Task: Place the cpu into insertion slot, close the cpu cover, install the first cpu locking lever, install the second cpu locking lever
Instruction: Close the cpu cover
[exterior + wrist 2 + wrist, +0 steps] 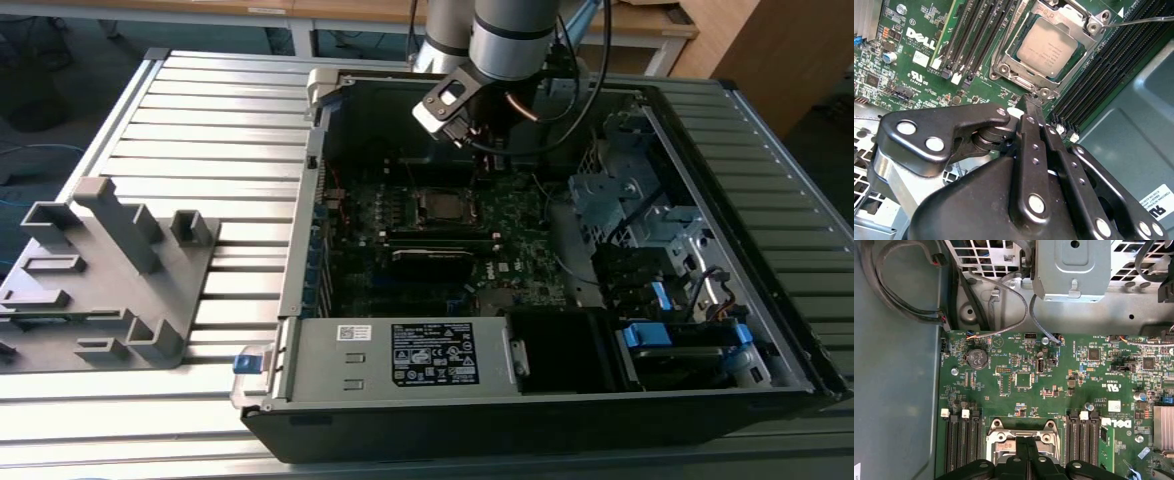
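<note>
The cpu (1049, 47), a dull silver square, lies in the insertion slot (438, 205) at the middle of the green motherboard. The cpu cover (1019, 75) is folded down around it as a silvery frame, and the chip's face shows through its window. A thin metal locking lever (1141, 21) sticks out from one corner of the socket. My gripper (1033, 100) is shut on nothing, its black tips just beside the socket's edge. In the exterior view the gripper (483, 150) hangs over the case behind the socket. The first wrist view has the slot (1021, 437) right by the gripper (1026, 442).
The open computer case lies on a slatted table. Black memory slots (974, 35) flank the socket. A power-supply box (400, 355) fills the case's near end, and a drive cage with blue tabs (641, 210) is on the exterior view's right. A grey fixture (107, 270) stands outside the case.
</note>
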You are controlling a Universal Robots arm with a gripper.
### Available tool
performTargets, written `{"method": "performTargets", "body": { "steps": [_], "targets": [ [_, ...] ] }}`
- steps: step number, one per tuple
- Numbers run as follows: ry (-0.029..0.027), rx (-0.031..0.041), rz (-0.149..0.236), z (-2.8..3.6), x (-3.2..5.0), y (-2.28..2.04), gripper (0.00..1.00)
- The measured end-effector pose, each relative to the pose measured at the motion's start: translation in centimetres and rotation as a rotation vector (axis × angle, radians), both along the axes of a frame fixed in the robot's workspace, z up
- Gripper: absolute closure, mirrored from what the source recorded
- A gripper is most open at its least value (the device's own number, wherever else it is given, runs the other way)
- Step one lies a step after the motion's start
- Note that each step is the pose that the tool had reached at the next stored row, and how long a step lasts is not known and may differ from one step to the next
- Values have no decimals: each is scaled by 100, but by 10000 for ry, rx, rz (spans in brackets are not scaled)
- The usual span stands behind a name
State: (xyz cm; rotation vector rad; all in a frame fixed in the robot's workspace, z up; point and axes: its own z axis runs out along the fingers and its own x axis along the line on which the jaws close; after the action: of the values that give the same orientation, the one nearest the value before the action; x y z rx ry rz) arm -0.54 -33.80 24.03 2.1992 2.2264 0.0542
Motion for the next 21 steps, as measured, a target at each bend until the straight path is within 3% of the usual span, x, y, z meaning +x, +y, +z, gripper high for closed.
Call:
{"method": "performTargets", "body": {
  "steps": [7,15,21],
  "targets": [
    [0,0,496,0,0,0,89],
    [0,0,567,0,0,0,89],
    [0,0,1109,-1,0,0,89]
  ]
}}
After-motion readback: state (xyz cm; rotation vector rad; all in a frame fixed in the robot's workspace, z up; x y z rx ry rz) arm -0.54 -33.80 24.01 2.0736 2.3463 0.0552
